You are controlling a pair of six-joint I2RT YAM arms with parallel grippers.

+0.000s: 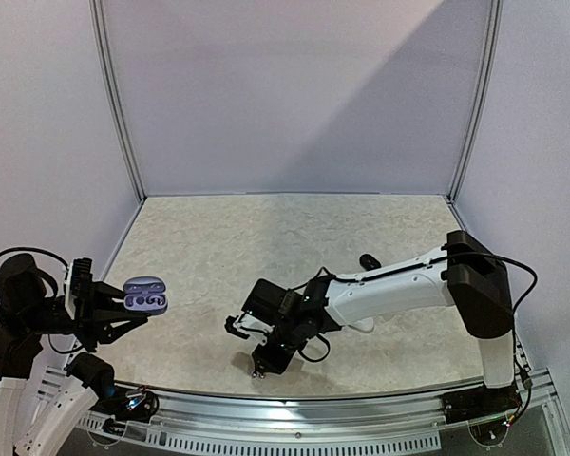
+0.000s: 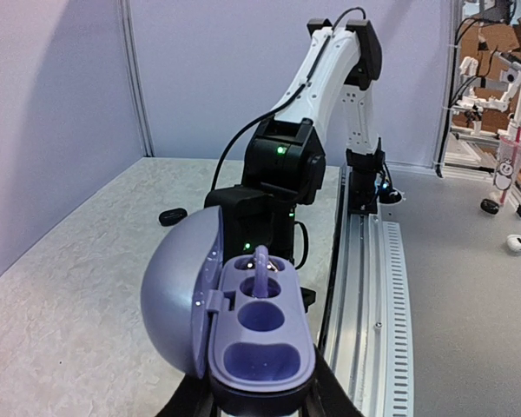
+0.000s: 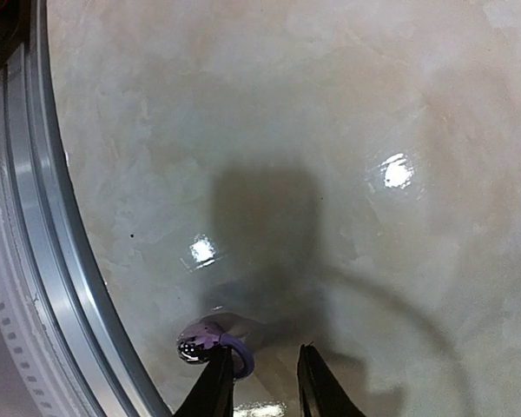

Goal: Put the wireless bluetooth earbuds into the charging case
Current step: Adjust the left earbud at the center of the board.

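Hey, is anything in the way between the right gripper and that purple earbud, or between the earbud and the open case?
Nothing visible. The earbud lies on the table right at one fingertip of the right gripper. The case, held up by the left gripper, has free slots; only bare table lies between.

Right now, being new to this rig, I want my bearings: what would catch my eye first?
The open lavender charging case, held up by the left gripper near the table's left edge, with one seated earbud. Next, the right gripper low by the near edge, a loose earbud beside one finger.
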